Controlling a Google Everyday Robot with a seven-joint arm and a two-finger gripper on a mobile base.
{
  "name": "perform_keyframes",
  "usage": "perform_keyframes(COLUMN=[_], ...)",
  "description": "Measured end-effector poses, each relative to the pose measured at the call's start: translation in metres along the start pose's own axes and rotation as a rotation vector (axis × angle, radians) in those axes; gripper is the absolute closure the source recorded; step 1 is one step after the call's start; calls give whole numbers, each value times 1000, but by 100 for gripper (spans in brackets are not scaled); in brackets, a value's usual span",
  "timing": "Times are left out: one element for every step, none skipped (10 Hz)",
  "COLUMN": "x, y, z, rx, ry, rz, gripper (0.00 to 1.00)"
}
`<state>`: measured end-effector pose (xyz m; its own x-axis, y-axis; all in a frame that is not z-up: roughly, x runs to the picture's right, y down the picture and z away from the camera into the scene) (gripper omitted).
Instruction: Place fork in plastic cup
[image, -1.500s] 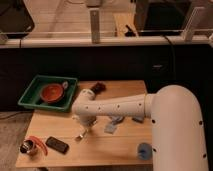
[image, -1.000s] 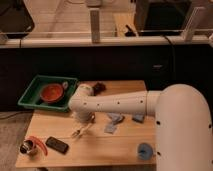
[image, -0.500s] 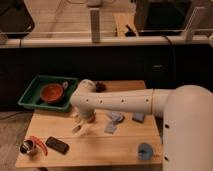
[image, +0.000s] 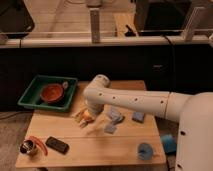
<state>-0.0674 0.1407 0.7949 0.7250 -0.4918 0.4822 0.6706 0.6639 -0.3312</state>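
On your table (image: 100, 146), the green tray (image: 29, 94) sits at ten o'clock, with a metal cup (image: 27, 147) and a black phone (image: 57, 145) at eight. Your gripper (image: 87, 117) hangs low just left of centre; you cannot tell its state. You cannot pick out the fork. The plastic cup (image: 145, 150) stands at five o'clock, well apart.

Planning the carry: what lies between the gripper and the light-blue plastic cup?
In the camera view, one small blue pad lies between the gripper, low over the table, and the plastic cup; otherwise bare wood.
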Motion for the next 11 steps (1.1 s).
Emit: perform_keyframes(x=[3, 7, 13, 20, 28, 35, 44, 51, 54, 55, 56], y=[7, 16, 29, 42, 56, 71, 86, 101, 113, 125, 136], z=[-4, -10, -18, -26, -36, -47, -55, -62, -65, -68, -70], rx=[0, 2, 2, 3, 1, -5, -10, -19, -30, -42, -53], ry=[7, 17, 26, 34, 41, 45, 51, 57, 61, 66, 71], rz=[5, 14, 33, 60, 93, 126, 155, 185, 210, 233, 253], gripper=[100, 100, 100, 100, 100, 100, 100, 100, 100, 100, 100])
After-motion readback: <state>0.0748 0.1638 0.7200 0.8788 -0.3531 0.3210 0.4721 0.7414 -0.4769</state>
